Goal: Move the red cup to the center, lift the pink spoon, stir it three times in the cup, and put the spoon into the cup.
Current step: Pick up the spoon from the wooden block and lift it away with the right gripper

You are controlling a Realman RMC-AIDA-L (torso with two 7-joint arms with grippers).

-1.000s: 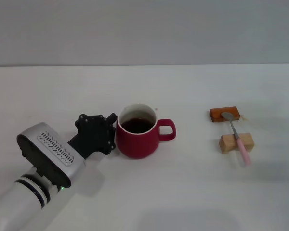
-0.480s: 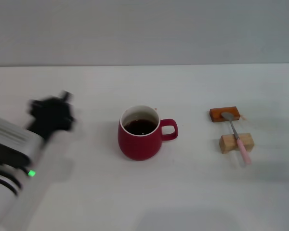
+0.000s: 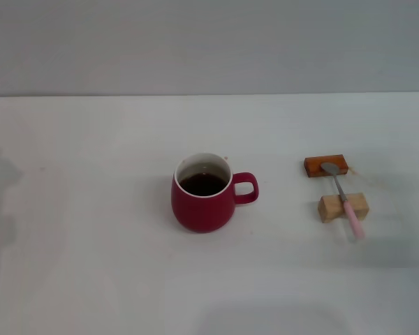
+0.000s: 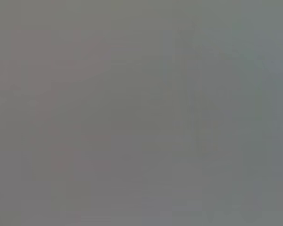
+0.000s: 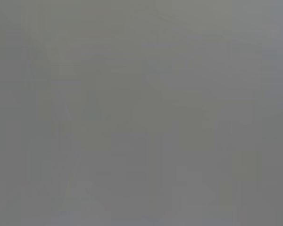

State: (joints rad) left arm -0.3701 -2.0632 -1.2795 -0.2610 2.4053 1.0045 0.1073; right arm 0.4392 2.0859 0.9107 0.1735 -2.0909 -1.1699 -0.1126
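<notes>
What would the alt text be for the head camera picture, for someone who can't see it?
A dark red cup of dark liquid stands mid-table on a white table, handle toward the robot's right. Farther right, a pink spoon lies across an orange-brown block and a tan wooden block. No robot arm shows.

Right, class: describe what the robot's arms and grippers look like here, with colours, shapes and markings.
Neither arm nor gripper is in view, so their look cannot be told. The head view shows only the red cup, the pink spoon and two blocks on the white table. Both wrist views are plain grey.
</notes>
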